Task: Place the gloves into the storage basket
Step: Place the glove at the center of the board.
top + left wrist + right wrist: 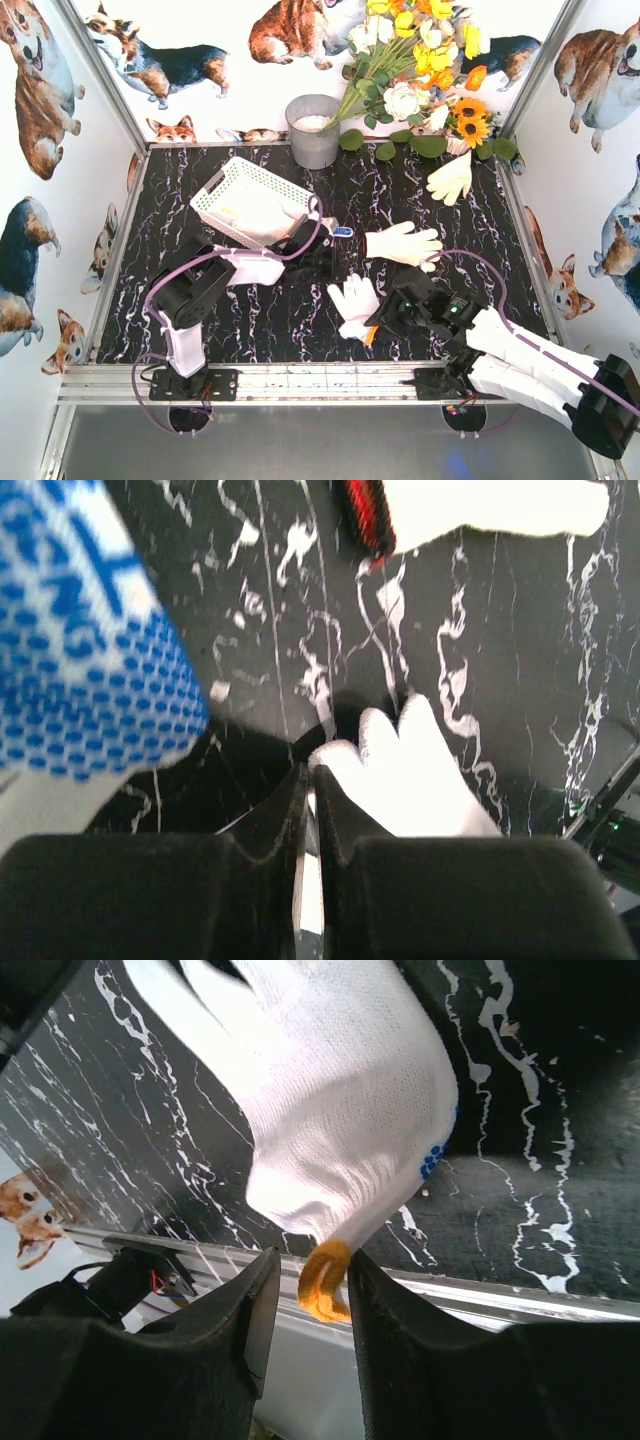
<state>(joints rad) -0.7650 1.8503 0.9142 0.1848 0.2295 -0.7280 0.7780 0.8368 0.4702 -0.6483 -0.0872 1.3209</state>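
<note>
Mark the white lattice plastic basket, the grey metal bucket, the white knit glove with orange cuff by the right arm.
white lattice plastic basket (215, 186): top view, left lattice wall
grey metal bucket (313, 148): top view, front wall
white knit glove with orange cuff (350, 1090): right wrist view, knit body

Bright, even overhead light, shadows faint. The white glove (420, 780) glares, overexposed. Both wrist views blur close up.
</note>
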